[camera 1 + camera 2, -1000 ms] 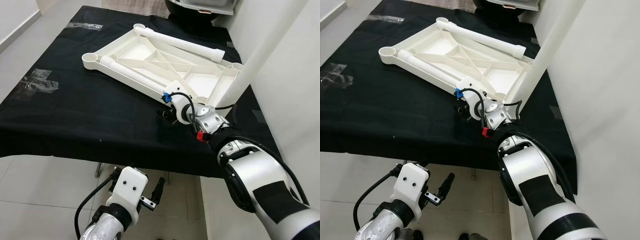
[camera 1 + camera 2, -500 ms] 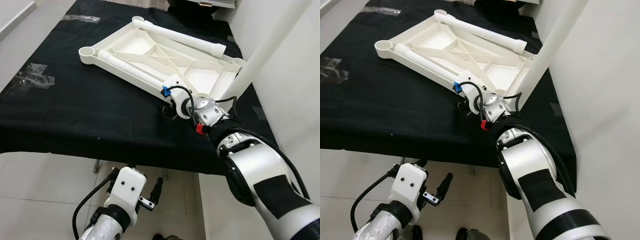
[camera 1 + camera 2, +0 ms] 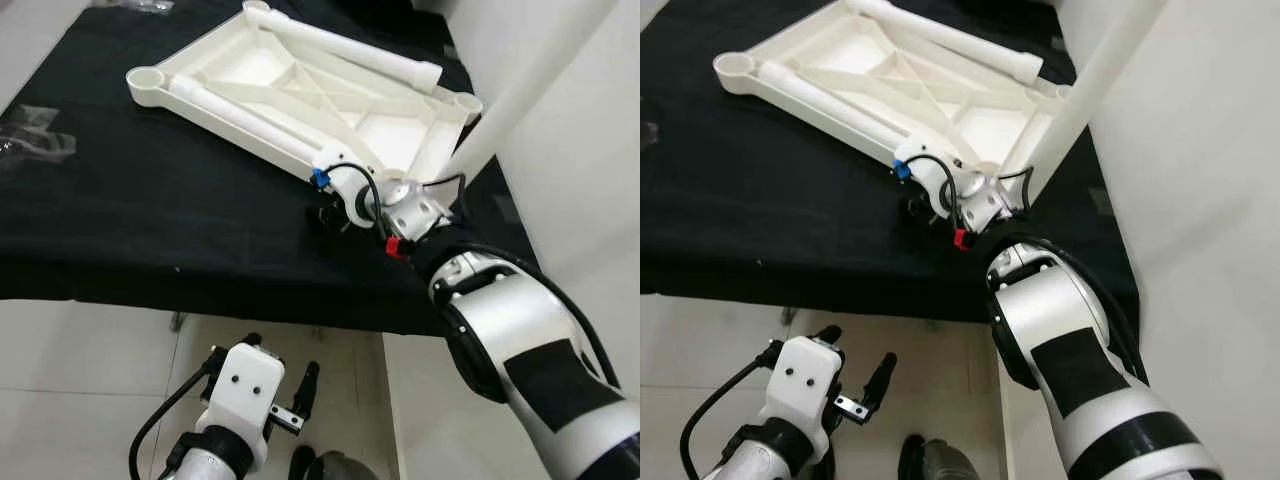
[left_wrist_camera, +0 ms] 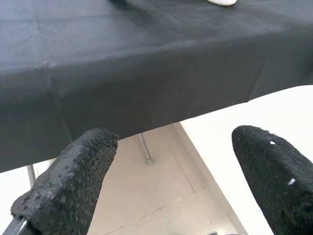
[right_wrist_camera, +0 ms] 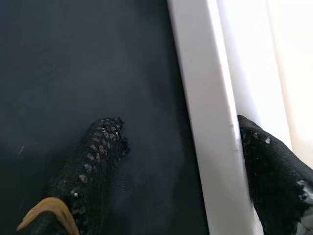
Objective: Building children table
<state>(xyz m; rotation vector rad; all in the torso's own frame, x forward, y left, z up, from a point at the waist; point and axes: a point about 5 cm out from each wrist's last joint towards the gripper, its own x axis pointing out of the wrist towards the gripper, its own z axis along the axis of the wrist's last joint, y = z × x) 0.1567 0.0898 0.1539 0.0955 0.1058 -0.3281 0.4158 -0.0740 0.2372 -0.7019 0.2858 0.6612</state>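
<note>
The right claw (image 5: 181,166) sits at the near rim of the white plastic tabletop (image 3: 300,90), its 2 black fingers (image 5: 93,166) spread apart, 1 on the black cloth (image 3: 150,210) outside the rim and 1 inside the frame, neither pressing on it. The tabletop lies upside down on the cloth-covered table (image 3: 80,270), toward its far right corner, ribs showing. 2 white legs (image 3: 250,125) lie flat along its long sides; a 3rd leg (image 3: 520,90) stands up from the corner socket nearest the right claw. The left claw (image 4: 166,181) hangs open below the table's near edge, above the tiled floor (image 3: 90,370).
</note>
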